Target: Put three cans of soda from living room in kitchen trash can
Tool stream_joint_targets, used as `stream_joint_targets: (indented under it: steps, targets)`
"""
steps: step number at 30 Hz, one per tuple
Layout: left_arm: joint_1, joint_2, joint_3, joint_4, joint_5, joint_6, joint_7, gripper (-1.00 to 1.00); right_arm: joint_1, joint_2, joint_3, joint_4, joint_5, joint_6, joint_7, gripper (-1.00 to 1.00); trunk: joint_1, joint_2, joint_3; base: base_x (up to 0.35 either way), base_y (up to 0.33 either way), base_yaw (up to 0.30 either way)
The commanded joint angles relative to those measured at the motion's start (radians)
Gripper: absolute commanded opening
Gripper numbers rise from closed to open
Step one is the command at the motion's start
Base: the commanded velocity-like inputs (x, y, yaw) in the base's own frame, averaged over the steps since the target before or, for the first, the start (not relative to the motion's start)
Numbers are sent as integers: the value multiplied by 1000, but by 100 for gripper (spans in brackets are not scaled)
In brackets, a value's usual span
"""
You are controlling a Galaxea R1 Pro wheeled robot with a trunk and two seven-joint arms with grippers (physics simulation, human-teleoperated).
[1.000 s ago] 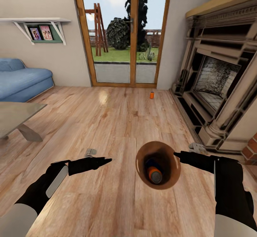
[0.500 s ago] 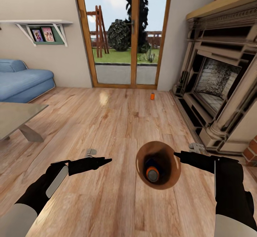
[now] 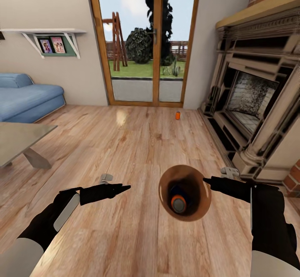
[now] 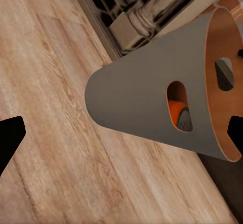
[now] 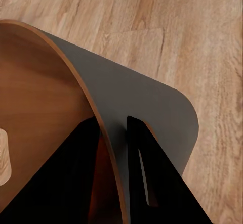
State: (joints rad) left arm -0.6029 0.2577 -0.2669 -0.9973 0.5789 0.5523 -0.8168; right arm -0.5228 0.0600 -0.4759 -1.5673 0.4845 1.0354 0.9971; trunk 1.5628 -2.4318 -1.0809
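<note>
My right gripper (image 3: 206,181) is shut on the rim of the trash can (image 3: 196,204), holding it above the wood floor; in the right wrist view its fingers (image 5: 152,173) straddle the grey wall (image 5: 147,102). An orange soda can (image 3: 178,202) lies inside the bin and shows through the slot handle (image 4: 178,114). A dark shape beside it is too dim to identify. Another orange can (image 3: 178,115) stands on the floor near the glass doors. My left gripper (image 3: 123,188) hangs open beside the bin (image 4: 131,97), not touching it.
A blue sofa (image 3: 29,99) and a low glass table (image 3: 18,139) sit at the left. The fireplace (image 3: 254,101) lines the right side. Wood-framed glass doors (image 3: 146,39) stand ahead, with a wall shelf (image 3: 50,37) to their left. The small grey pieces (image 3: 106,178) are parts of my grippers.
The whole view has shifted slightly, so the camera moved. The orange can inside the bin slid a little. Both grippers keep their poses.
</note>
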Motion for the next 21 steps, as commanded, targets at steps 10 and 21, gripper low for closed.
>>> stream_joint_targets:
  steps: [10,21]
  targets:
    - [-1,-37,2,2,-103,0,2,100,0,-3,0,0,-24,12,3,-100,0,0,2,212,0,0]
    - [-1,-51,3,2,-125,0,1,100,0,-6,0,0,-25,12,14,-100,0,0,2,339,0,0]
